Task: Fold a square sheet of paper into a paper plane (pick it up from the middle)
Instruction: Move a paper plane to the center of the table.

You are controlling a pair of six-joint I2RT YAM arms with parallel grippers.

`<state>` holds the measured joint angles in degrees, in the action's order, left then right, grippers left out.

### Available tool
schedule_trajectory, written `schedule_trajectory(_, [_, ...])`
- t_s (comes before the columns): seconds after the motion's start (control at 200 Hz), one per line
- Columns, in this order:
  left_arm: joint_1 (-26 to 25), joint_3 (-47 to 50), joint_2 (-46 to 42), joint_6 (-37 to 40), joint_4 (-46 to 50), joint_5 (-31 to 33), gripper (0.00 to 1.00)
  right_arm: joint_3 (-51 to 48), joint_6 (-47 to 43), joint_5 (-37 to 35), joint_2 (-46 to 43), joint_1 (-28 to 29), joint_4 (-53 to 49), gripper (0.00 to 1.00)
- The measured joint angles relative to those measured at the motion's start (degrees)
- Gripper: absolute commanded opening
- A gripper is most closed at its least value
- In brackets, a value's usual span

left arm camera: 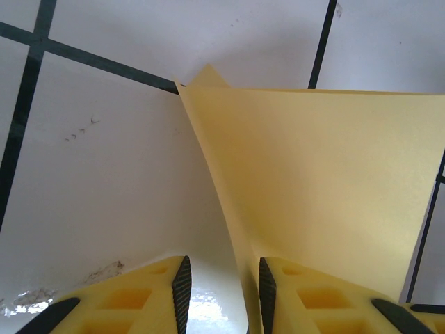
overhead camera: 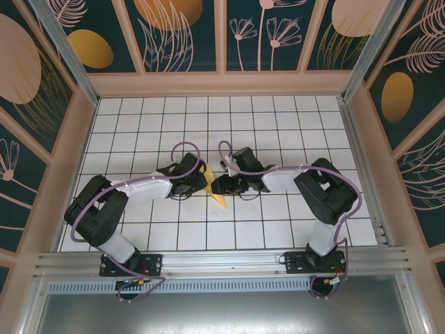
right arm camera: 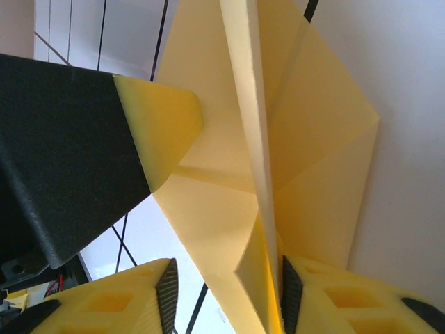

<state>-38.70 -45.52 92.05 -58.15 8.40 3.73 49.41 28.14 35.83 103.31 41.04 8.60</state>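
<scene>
Paper plane [overhead camera: 220,198], half folded, stands mid-table [overhead camera: 278,118] between both grippers. Left gripper [left arm camera: 222,282] and right gripper [right arm camera: 228,282] are each narrowly parted around a paper edge, not clamping it.

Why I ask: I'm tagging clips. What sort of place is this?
Probably a robot test booth: gridded tabletop, floral wall panels around it, left arm and right arm bolted to an aluminium rail.

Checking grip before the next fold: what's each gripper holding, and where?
Nothing clamped: the paper only runs between the parted fingers of the left gripper and right gripper.
</scene>
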Motion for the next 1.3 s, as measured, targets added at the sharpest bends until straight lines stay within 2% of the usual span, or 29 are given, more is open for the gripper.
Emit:
schedule_trajectory(0.22, [0.0, 0.44, -0.42, 0.0, 0.0, 0.02, 0.34, 1.57, -1.38, -2.67, 1.99, 0.7, -1.66, 0.37])
schedule_trajectory(0.38, [0.0, 0.85, -1.16, 0.0, 0.0, 0.0, 0.34, 2.64, -2.4, -4.46, 2.75, 1.46, -2.86, 0.28])
schedule_trajectory(0.525, [0.0, 0.98, -1.36, 0.02, -0.04, -0.02, 0.34, 2.95, -2.91, -5.9, 3.02, 1.84, -3.56, 0.16])
schedule_trajectory(0.701, [0.0, 3.48, -5.31, 0.72, -2.16, -0.57, 0.39, 3.72, -2.78, -8.48, 2.8, 2.01, -5.68, 0.08])
schedule_trajectory(0.861, [0.0, 5.95, -13.16, 0.94, -4.59, -0.31, 0.44, 3.76, -2.34, -16.11, -1.97, 2.14, -9.86, 0.06])
schedule_trajectory(1.061, [0.0, 8.37, -21.49, 0.83, -6.75, 2.86, 0.47, 3.91, 0.52, -31.19, -9.4, 2.14, -15.54, 0.08])
schedule_trajectory(1.301, [0.0, 12.48, -25.46, -0.39, -6.86, 6.69, 0.49, 5.7, 4.26, -40.57, -8.81, 2.1, -21.92, 0.11])
